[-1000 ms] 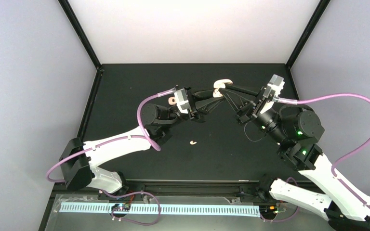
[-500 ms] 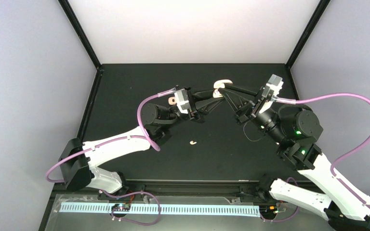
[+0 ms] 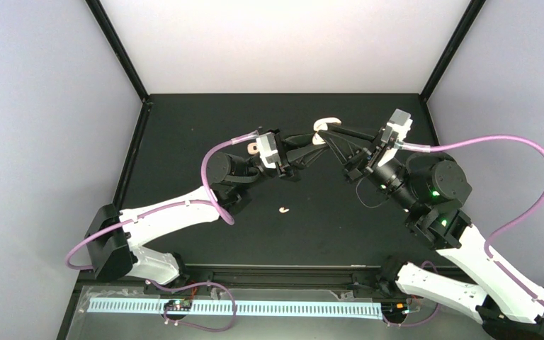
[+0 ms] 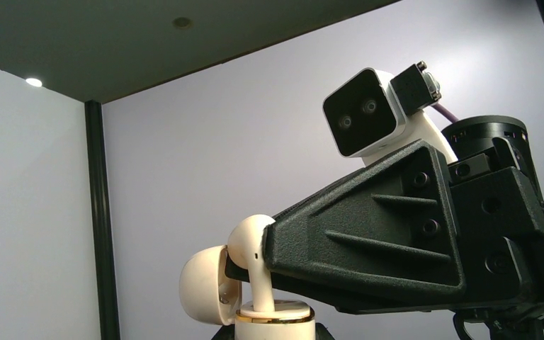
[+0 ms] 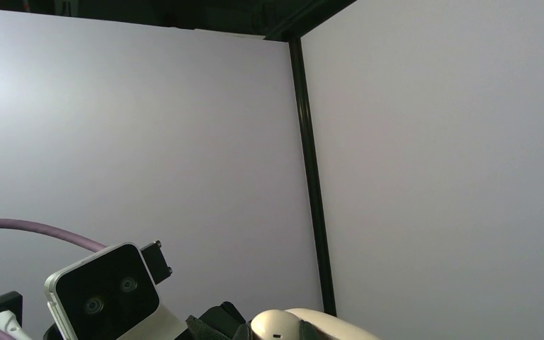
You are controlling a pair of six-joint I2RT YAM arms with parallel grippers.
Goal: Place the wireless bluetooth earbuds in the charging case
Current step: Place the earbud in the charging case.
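My left gripper (image 3: 312,144) is shut on the cream charging case (image 4: 275,322), which has a gold rim. It holds the case upright above the back of the table, with the lid (image 4: 202,285) swung open to the left. My right gripper (image 3: 325,132) is shut on a cream earbud (image 4: 253,249). The earbud's stem points down into the case's top socket. The earbud's head also shows at the bottom of the right wrist view (image 5: 274,328). A second earbud (image 3: 283,210) lies loose on the black table, nearer to me. Other earbuds are out of view.
The black table (image 3: 184,142) is fenced by black frame posts (image 3: 120,49) and pale walls. The two wrists meet nose to nose at the back centre. Purple cables (image 3: 510,142) loop off both arms.
My right arm has edged slightly to the left, toward the case. The left arm and the loose earbud have not moved.
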